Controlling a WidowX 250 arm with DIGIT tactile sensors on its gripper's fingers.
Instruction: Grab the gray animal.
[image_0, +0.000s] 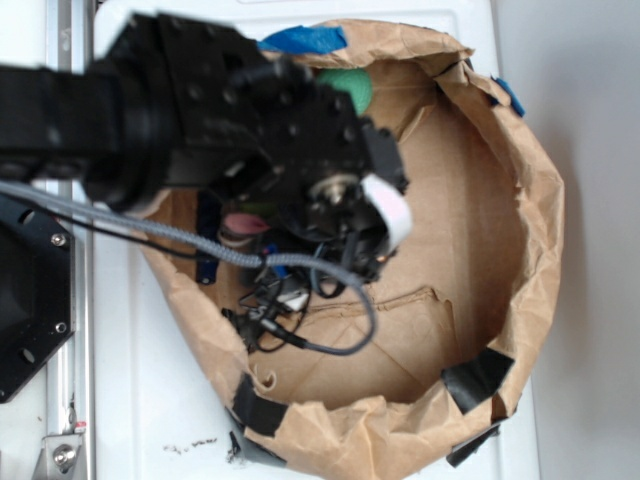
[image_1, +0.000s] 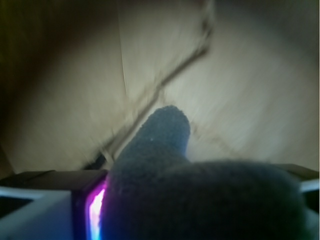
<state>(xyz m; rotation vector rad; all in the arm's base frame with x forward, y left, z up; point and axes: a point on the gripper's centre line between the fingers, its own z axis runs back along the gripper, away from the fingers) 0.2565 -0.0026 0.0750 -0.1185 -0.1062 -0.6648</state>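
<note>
Gray plush fills the bottom of the wrist view: the gray animal (image_1: 200, 195) sits right between the fingers (image_1: 45, 210), which appear clamped on it, one limb poking forward over brown paper. From outside, the arm (image_0: 200, 110) hangs over the paper bag (image_0: 530, 220), hiding the toy; a green plush (image_0: 352, 88) lies near the far rim.

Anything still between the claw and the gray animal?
Nothing visible. In the wrist view the gray animal fills the foreground right at the claw, one limb sticking out over the brown paper. The claw is shut on it.
</note>
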